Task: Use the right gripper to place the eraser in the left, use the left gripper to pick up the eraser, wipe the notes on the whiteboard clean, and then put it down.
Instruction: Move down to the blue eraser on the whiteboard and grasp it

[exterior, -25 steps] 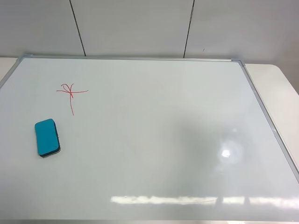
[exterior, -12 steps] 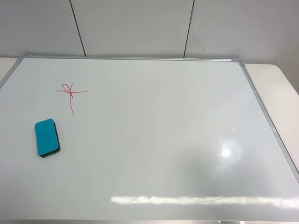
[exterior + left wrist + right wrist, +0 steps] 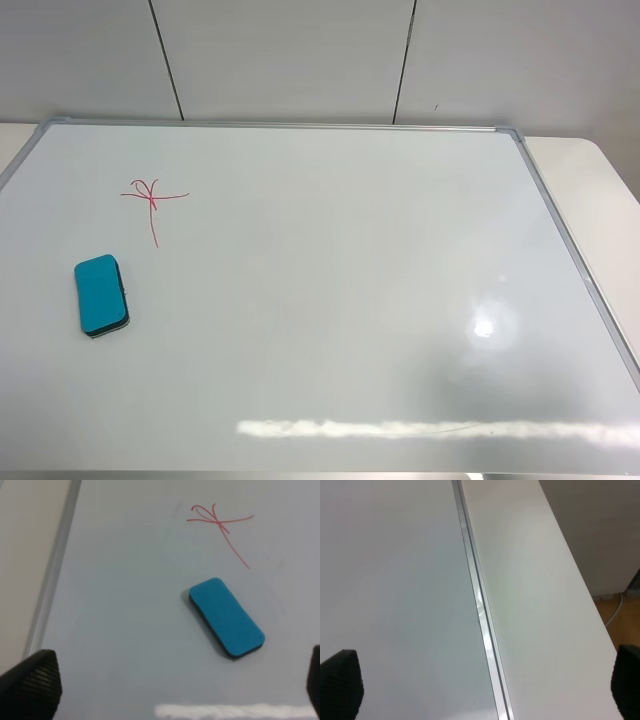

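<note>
The teal-blue eraser lies flat on the left part of the whiteboard. The red notes are just beyond it, a short gap away. Neither gripper shows in the exterior high view. In the left wrist view, the left gripper is open and empty, only its two black fingertips showing, held above the board short of the eraser and the notes. In the right wrist view, the right gripper is open and empty above the board's right frame.
The board's silver frame runs along the right, with bare cream table beyond it. The table's outer edge and the floor show in the right wrist view. A panelled wall stands behind the board.
A grey shadow on the right half of the board has shrunk back toward the near edge. The eraser and the notes have not moved.
</note>
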